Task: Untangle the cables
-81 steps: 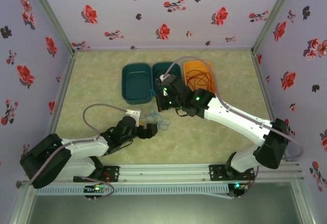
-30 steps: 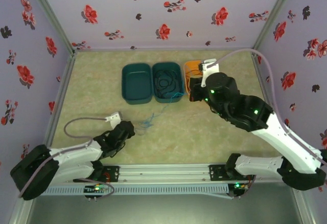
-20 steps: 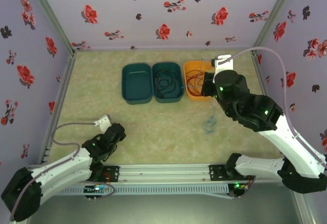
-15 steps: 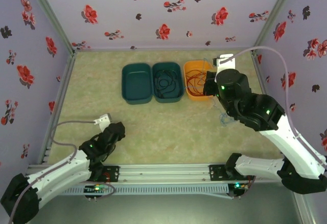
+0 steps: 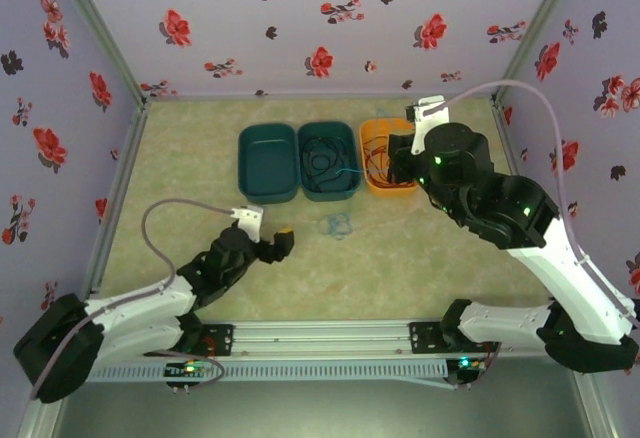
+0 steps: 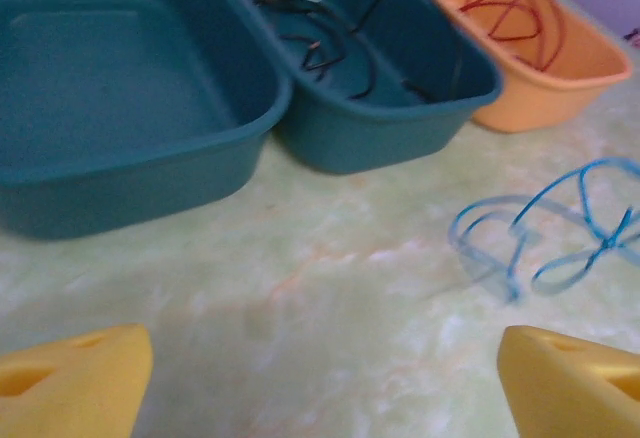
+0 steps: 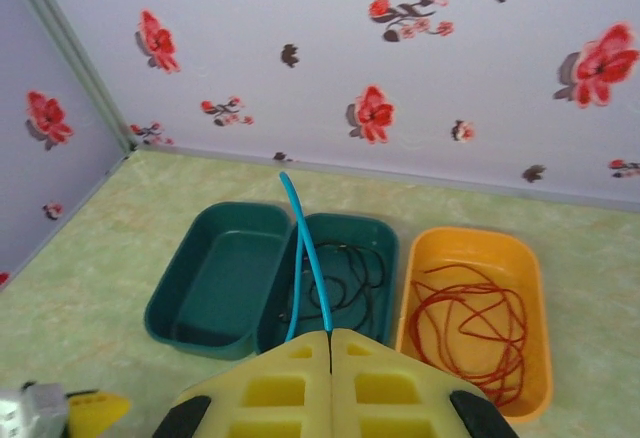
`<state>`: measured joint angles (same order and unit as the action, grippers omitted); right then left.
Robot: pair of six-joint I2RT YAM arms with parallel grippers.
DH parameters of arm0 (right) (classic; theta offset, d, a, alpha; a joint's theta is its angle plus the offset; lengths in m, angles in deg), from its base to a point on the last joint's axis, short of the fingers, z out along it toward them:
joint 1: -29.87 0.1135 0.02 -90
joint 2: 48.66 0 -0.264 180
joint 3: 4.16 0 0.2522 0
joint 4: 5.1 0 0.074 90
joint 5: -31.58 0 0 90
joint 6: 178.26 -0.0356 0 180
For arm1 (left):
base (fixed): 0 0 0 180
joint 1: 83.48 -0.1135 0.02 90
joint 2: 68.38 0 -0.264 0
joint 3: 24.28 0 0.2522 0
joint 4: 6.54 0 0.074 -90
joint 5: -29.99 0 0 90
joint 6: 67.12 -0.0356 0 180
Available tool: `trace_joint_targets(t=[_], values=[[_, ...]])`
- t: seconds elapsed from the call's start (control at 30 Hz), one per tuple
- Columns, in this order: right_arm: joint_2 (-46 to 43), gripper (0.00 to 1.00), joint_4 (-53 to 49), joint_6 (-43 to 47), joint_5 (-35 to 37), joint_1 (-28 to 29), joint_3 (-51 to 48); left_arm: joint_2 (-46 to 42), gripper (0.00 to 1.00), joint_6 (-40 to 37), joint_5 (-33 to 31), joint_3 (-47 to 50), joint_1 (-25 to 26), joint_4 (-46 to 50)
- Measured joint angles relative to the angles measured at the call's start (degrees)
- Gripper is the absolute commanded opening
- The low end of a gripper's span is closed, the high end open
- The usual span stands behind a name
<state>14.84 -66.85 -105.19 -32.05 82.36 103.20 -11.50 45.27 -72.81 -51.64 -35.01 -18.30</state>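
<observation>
1. Lying in loose loops on the surface (image 5: 400, 258), the blue cable (image 6: 545, 243) sits just near the middle green bin (image 6: 390, 143). It touches no bin.
2. A thin blue strand (image 7: 305, 248) sticks up from the right fingers (image 7: 328, 353). They are pinched shut on it, up over the bins. I cannot tell if this strand is part of the looped cable.
3. The black cable (image 6: 330, 53) lies in the middle green bin. The red cable (image 6: 515, 13) lies in the orange bin (image 6: 520, 108) on the right. The left green bin (image 6: 120, 188) may be meant for the blue one.
4. The left fingers (image 5: 280, 244) are spread wide and hold nothing. They are low over the surface, near and left of the blue loops.
5. The loops cross over each other. A grab right at the crossing could pull it into a tight knot.
6. The cable is thin and lies flat, so the left fingers could close on nothing or just push it away.
7. The held strand hangs over the middle bin. A careless pull could hook the black cable and mix the two up.
</observation>
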Motion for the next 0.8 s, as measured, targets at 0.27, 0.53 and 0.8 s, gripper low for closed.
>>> trace_joint_targets(t=[0.27, 0.53, 0.8], values=[[1.3, 0.00, 1.4, -0.2, -4.0, 0.0, -1.2, 12.2, 0.85, 1.1, 1.9, -5.2, 0.1, -7.3], [-0.9, 0.00, 3.8, -2.9, -3.9, -0.9, -11.1, 18.4, 0.82, 6.3, 3.5, -7.8, 1.4, -8.4], [-4.5, 0.00, 4.3, -5.7, -3.7, -2.7, -16.4, 22.4, 0.78, 3.8, 8.6, -14.5, 7.6, -4.9]])
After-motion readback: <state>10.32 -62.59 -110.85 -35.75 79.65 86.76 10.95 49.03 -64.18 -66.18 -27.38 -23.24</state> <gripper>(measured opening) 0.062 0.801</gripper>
